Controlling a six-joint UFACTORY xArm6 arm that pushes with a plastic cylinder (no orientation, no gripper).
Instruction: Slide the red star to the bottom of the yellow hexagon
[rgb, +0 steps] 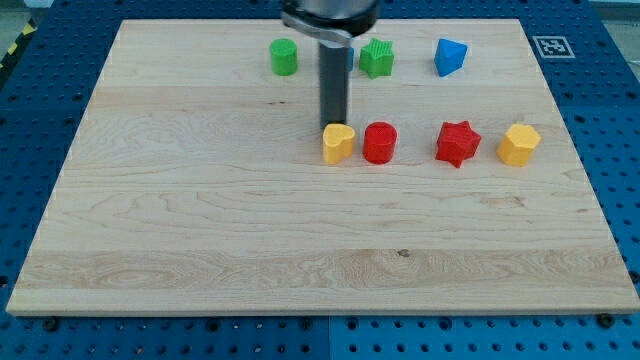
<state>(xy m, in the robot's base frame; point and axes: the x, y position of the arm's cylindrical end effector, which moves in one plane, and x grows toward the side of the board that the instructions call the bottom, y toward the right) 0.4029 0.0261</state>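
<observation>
The red star (458, 143) lies on the wooden board (200, 220) at the view's right, just left of the yellow hexagon (519, 144), with a small gap between them. My tip (333, 123) stands at the top edge of a yellow heart-shaped block (338, 143), touching or nearly touching it. The tip is well to the left of the red star, with a red cylinder (380, 143) between them.
A green cylinder (284, 57), a green star-like block (377, 59) and a blue block (450, 57) stand in a row near the view's top. The rod and arm hide part of the board between the green blocks.
</observation>
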